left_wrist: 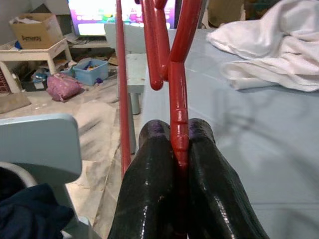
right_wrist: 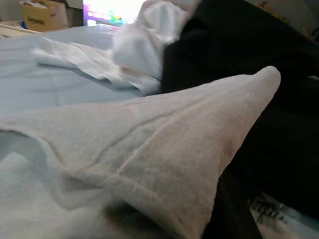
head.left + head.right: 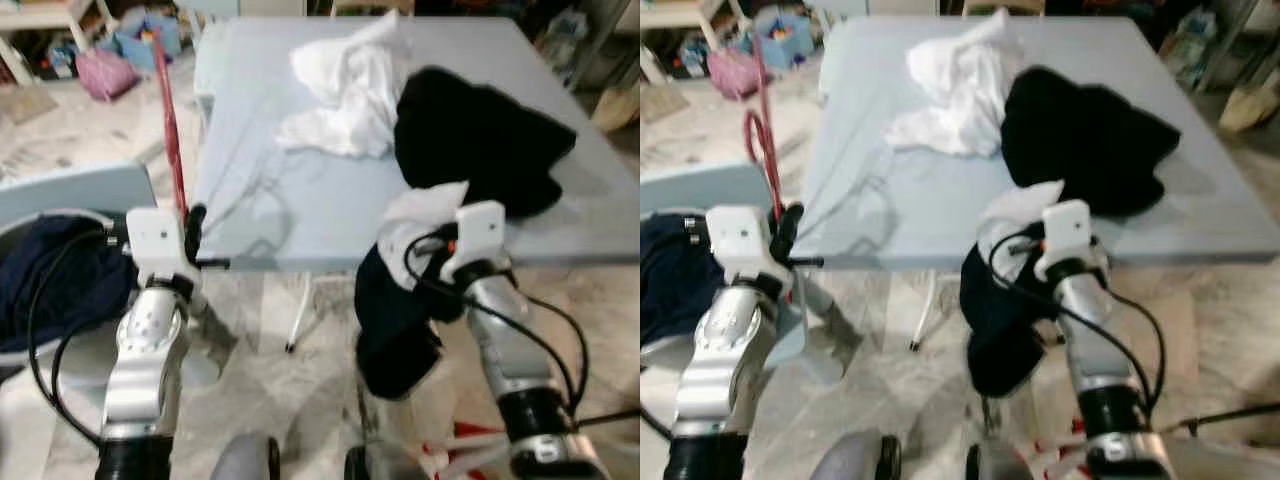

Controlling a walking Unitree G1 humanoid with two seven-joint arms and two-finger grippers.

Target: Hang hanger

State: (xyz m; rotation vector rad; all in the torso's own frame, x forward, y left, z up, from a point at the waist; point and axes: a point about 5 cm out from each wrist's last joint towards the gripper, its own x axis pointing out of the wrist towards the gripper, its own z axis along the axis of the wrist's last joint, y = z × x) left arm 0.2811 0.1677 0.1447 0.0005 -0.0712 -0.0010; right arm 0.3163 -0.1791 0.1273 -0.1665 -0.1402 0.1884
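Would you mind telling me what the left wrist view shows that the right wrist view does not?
Left wrist view: the left gripper shut on a red hanger, with a pale blue chair and a blue bin on the floor. Right wrist view: a whitish cloth close up against a black garment. Shared: the pale blue table and the crumpled white garment.

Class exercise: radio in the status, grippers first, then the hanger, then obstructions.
Left gripper shut on red plastic hanger, at grey table edge. Right gripper holding white cloth; fingers hidden. Black garment and white garment heaped on table.
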